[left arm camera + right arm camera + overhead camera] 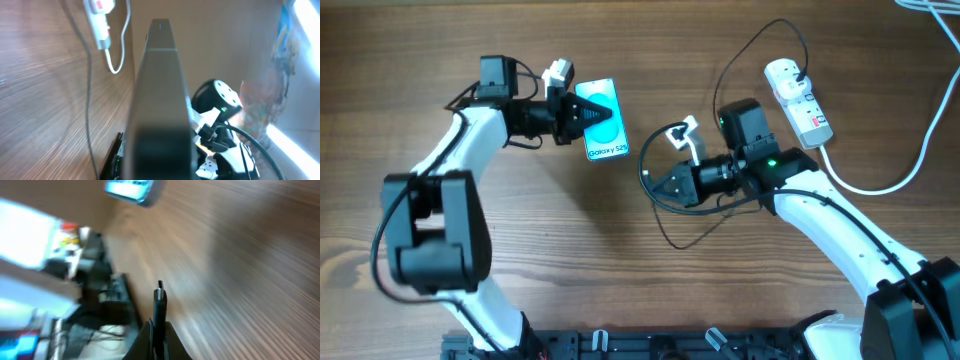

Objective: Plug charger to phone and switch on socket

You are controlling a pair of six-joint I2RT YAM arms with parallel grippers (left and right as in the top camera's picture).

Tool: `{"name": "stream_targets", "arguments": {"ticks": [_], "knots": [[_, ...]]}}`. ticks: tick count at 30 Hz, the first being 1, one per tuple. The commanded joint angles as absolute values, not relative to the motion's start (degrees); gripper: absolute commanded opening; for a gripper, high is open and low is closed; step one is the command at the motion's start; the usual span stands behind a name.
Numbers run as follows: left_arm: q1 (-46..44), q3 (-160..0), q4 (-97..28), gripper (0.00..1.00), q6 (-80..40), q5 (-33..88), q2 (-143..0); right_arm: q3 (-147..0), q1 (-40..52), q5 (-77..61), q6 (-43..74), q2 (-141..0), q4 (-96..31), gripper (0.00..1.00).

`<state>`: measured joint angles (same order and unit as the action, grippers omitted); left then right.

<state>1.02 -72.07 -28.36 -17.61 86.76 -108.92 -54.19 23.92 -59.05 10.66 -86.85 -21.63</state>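
Note:
My left gripper is shut on the left end of the phone, whose cyan screen faces up. In the left wrist view the phone shows edge-on as a dark slab that hides the fingers. The right gripper sits to the phone's lower right, apart from it, shut on the charger's small black plug; its metallic tip sticks out past the fingers. The phone appears blurred at the top of the right wrist view. The charger's thin black cable loops back to the white socket at the far right.
A thick white cord curves from the socket toward the right edge. Slack black cable lies in loops under the right arm. The socket and its cord also show in the left wrist view. A black rail runs along the table's front edge.

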Motion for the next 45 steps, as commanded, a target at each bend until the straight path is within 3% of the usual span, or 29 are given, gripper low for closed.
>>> {"name": "stream_targets", "arguments": {"ticks": [1,13,45], "knots": [[1.06,-72.36,-28.34,0.04,-15.22,90.19,-99.88,-53.84,25.93,-70.28,9.15,-86.83,-18.72,0.04],[-0.62,-72.36,-29.23,0.04,-15.79,90.02,-97.93,-53.84,29.82,-69.47,24.27,-86.83,-3.33,0.04],[-0.64,-72.36,-29.67,0.04,-15.64,90.35,-97.93,-53.84,29.71,-68.23,31.73,-86.85,4.27,0.04]]}}
